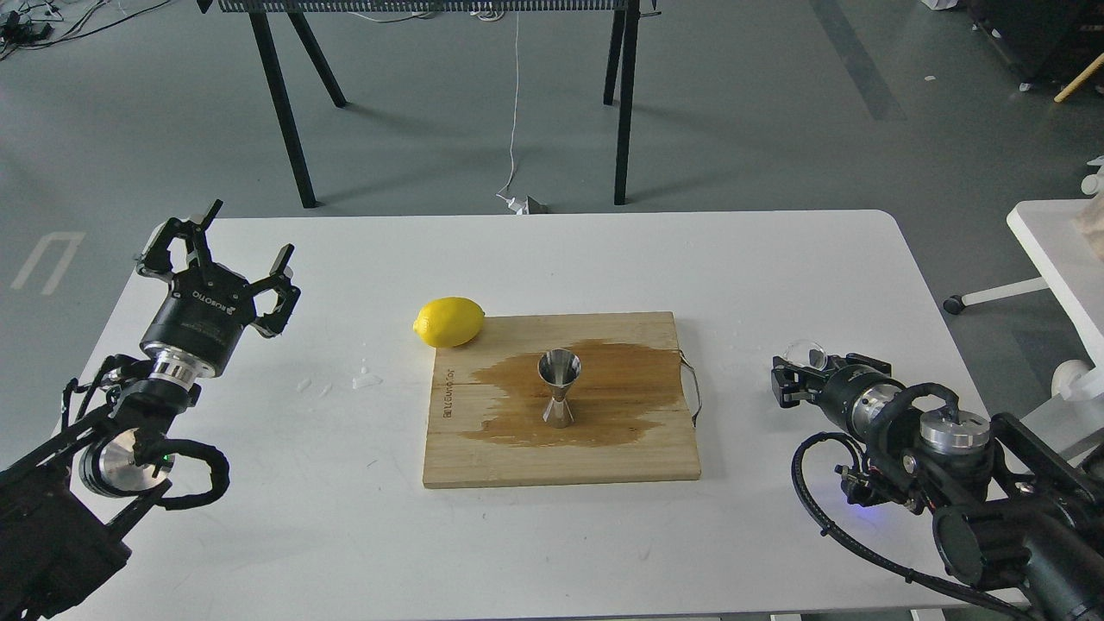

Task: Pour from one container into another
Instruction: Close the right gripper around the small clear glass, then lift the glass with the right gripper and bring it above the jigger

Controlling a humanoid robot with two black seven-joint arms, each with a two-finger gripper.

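The steel hourglass jigger (558,388) stands upright on the wet, dark patch of the wooden board (561,457), mid-table. The tiny clear glass cup (806,353) sits at the tip of my right gripper (792,377), near the table's right side; the fingers appear to be shut on it, with the cup upright. My left gripper (235,255) hangs open over the far left of the table, with nothing between its fingers.
A yellow lemon (448,322) lies against the board's far left corner. Small water drops (366,378) dot the table left of the board. Another white table (1056,250) stands off to the right.
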